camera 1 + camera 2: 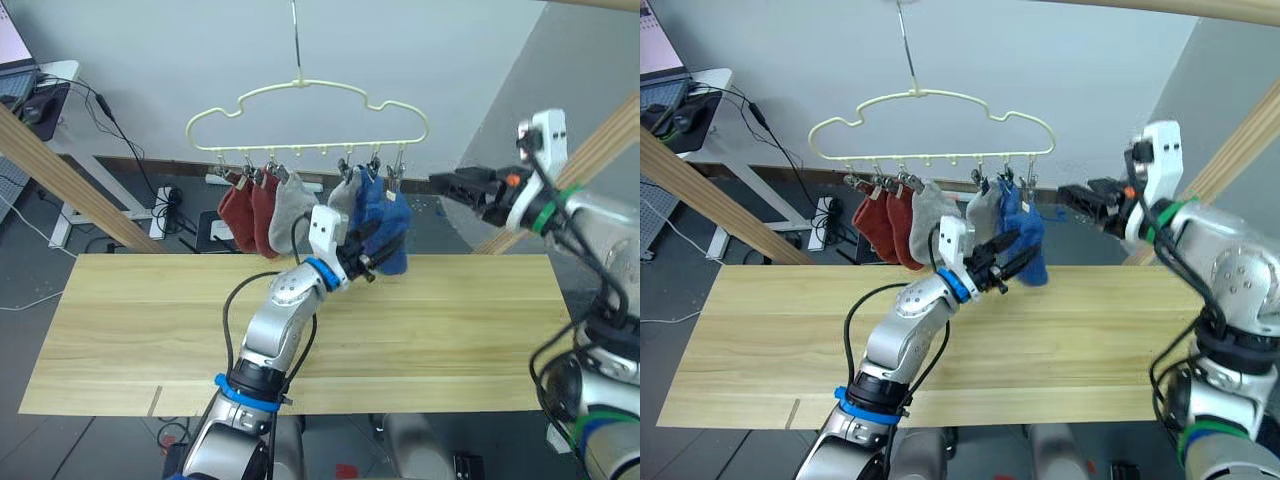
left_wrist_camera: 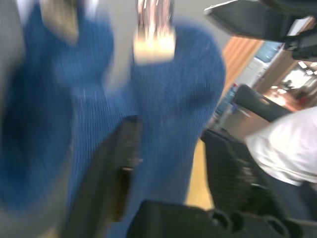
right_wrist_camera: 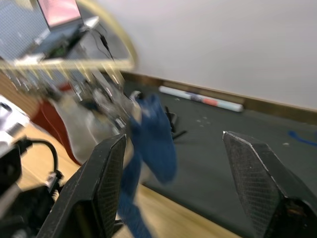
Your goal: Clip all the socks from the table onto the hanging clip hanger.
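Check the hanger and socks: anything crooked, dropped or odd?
Nothing stands out. The cream-yellow wire clip hanger hangs level, six knit socks clipped along it; none lies on the pale wooden table.

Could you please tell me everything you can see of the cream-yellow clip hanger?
The thin cream-yellow wire clip hanger has a cloud-shaped outline and a long metal hook rising out of the top of the picture. It hangs level above the far edge of the pale wooden table. A row of small metal clips lines its lower bar. From them hang two rust-red socks, two light grey socks and two blue socks. The left gripper is at the blue socks.
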### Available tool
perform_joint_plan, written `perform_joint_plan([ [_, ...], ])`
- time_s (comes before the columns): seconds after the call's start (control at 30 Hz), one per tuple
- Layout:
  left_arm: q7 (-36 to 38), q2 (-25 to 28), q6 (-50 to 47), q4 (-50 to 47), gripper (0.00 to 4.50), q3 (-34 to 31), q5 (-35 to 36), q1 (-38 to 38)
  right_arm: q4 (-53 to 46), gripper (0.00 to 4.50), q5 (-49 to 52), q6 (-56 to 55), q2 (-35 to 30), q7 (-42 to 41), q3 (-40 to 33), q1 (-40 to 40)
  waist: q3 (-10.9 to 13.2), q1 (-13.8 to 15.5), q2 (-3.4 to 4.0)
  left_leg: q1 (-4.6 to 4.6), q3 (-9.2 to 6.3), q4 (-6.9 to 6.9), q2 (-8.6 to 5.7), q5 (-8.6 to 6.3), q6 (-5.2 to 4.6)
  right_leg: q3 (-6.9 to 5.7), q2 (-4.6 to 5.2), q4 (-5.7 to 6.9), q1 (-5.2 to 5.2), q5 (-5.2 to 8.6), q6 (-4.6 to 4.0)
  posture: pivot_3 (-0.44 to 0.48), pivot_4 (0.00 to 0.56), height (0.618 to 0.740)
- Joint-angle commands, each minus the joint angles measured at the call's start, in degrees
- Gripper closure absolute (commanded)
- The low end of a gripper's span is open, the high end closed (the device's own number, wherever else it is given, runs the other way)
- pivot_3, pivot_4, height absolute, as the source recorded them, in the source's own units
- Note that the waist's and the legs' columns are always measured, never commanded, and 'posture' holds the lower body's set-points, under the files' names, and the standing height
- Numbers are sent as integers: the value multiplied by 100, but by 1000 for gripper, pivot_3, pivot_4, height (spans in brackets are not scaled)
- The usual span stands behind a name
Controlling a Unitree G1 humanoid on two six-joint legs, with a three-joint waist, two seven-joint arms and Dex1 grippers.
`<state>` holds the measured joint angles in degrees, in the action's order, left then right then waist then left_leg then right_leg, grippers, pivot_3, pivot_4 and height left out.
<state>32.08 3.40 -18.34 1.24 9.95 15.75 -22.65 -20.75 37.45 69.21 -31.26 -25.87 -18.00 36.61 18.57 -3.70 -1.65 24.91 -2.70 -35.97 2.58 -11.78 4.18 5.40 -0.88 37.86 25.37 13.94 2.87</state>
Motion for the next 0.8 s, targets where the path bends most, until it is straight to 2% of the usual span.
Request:
perform_joint_plan([
  [0.03, 161, 478, -86, -272, 811, -169, 23, 652, -426, 1278, -439, -1219, -197, -377, 397, -787, 0, -40, 0, -3, -1, 1, 3, 0, 0, 0, -2, 3, 0, 0, 0, -35, 293, 740],
  [0.07, 191, 669, -97, -366, 505, -251, 24, 884, -476, 1278, -548, -1490, -215, -426, 483, -1072, 0, -62, 0, -5, -1, 2, 6, 0, 0, -1, -5, 5, 1, 0, 0, -35, 293, 740],
  [0.13, 145, 1119, -47, -588, 505, -529, -46, 1395, -555, 1278, -843, -2125, -272, -577, 686, -1703, 0, -69, 0, -5, 1, 1, 6, 0, 1, 3, -5, 13, 7, 0, 0, -25, 293, 740],
  [0.2, -57, 1613, 265, -716, 505, -812, -411, 1883, -466, 1278, -1232, -2892, -367, -789, 872, -2358, 0, -57, 0, -5, 1, 0, 4, 1, 1, 3, -2, 13, 5, 0, 0, 2, 289, 740],
  [0.27, -229, 2091, 357, -692, 505, -1366, -524, 2329, -137, 1278, -1546, -3561, -378, -898, 917, -2946, -1, -41, -1, -9, 3, -3, 1, 0, 1, 6, 3, 10, 0, 0, 0, 20, 286, 740],
  [0.43, -484, 2810, 601, -515, 505, -2326, -704, 2968, 675, 1278, -2237, -4839, -411, -963, 1007, -3784, -7, 73, -8, -13, 17, -8, 0, 1, 2, 15, 7, 10, -1, -3, 0, 84, 267, 740],
  [0.6, -465, 3059, 785, -464, 505, -3030, -526, 3364, 1247, 1278, -2384, -5369, -287, -862, 822, -4024, -39, 170, -23, -13, 23, -6, 1, 1, 2, 17, 10, 3, -1, -1, -3, 118, 235, 740],
  [0.8, -140, 3006, 908, -492, 505, -3176, -190, 3395, 1546, 1278, -2435, -5586, -270, -911, 916, -3868, -148, 229, -25, -14, 21, -1, 2, 0, 3, 11, 9, 3, -2, -1, -5, 128, 206, 740],
])
